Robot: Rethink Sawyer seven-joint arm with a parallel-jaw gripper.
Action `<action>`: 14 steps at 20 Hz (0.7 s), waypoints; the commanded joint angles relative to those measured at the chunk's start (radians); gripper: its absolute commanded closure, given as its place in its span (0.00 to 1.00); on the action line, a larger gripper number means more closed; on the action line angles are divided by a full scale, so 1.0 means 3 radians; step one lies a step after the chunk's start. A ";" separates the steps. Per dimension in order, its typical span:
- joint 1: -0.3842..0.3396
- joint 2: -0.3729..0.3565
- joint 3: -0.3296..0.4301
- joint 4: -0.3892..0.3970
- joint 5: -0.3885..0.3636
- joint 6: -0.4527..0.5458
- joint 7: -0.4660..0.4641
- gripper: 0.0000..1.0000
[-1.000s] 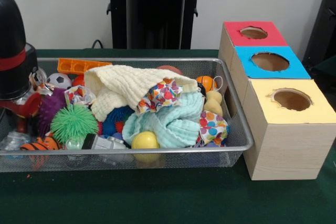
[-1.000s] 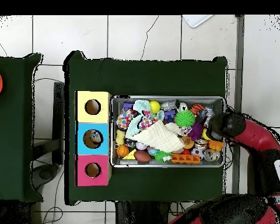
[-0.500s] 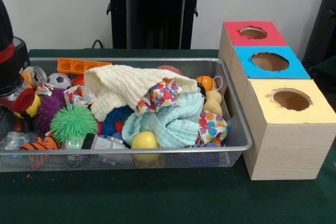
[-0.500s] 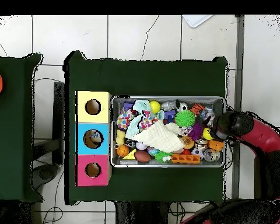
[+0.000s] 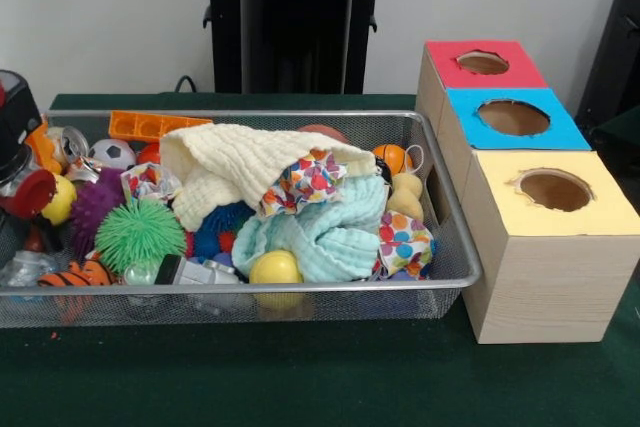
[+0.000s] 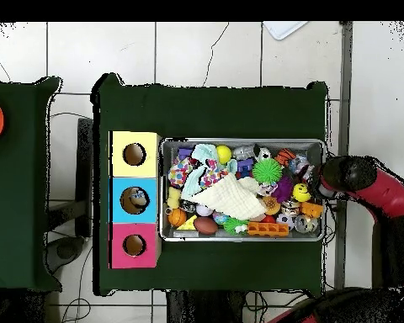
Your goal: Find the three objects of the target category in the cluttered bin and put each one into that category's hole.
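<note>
Standing at the bin's left end in the front view, the gripper (image 5: 40, 197) shows red fingertips pressed against a small yellow ball (image 5: 59, 199), which sits just above the toys by the left wall; whether the ball is truly pinched I cannot tell. Wire-mesh bin (image 5: 300, 287) rests on the green table (image 5: 300, 377). Along its front edge, left to right: a tiger-striped ball (image 5: 75, 274), a spiky green ball (image 5: 140, 234), a larger yellow ball (image 5: 276, 268). Orange block (image 5: 150, 125) lies at the back rim. A cream cloth (image 5: 235, 167) drapes across the middle, over a pale blue cloth (image 5: 325, 232) and a confetti-print cloth (image 5: 310, 180). Small basketball (image 5: 394, 158) in the back right corner. Just beside the bin's right end stand three boxes, apart from the gripper: red hole (image 5: 483, 62) farthest, blue hole (image 5: 514, 117) between, yellow hole (image 5: 556, 190) nearest.
</note>
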 commanded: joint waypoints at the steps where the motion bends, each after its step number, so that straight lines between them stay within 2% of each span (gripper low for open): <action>1: -0.0154 0.0350 0.0198 -0.0893 -0.0407 -0.0143 -0.0928 0.00; 8: -0.0146 0.0410 0.0266 -0.0949 -0.0461 -0.0177 -0.0896 0.00; 10: -0.0164 0.0474 0.0296 -0.1084 -0.0468 -0.0109 -0.0938 0.00; 14: -0.0148 0.0466 0.0307 -0.1102 -0.0479 -0.0063 -0.0916 0.00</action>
